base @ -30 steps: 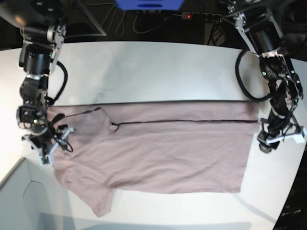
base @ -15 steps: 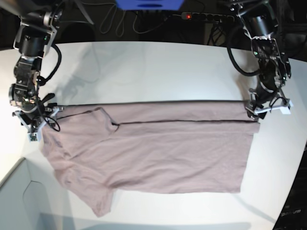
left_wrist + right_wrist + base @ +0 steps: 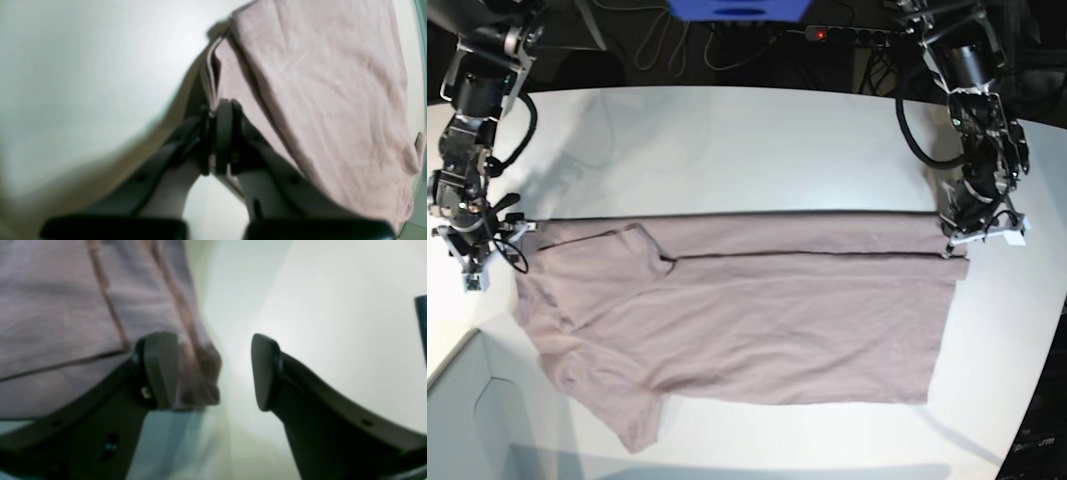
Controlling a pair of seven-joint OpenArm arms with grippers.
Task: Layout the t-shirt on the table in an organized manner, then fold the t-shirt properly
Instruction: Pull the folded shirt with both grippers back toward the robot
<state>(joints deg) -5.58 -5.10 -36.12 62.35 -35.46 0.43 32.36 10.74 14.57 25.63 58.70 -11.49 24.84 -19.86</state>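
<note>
The t-shirt (image 3: 747, 310) lies lengthwise left-right on the table (image 3: 727, 150), folded far edge pinched at its right end by the left gripper (image 3: 217, 111), the right gripper (image 3: 213, 373) gaping open at the left end.

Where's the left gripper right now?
In the base view the left gripper sits at the right, shut on the folded hem corner of the t-shirt, on the table.

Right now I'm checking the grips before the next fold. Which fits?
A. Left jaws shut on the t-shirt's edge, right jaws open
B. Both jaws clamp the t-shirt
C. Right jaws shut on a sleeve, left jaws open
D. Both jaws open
A: the left gripper pinches the t-shirt at its folded edge; the right gripper jaws stand apart.
</note>
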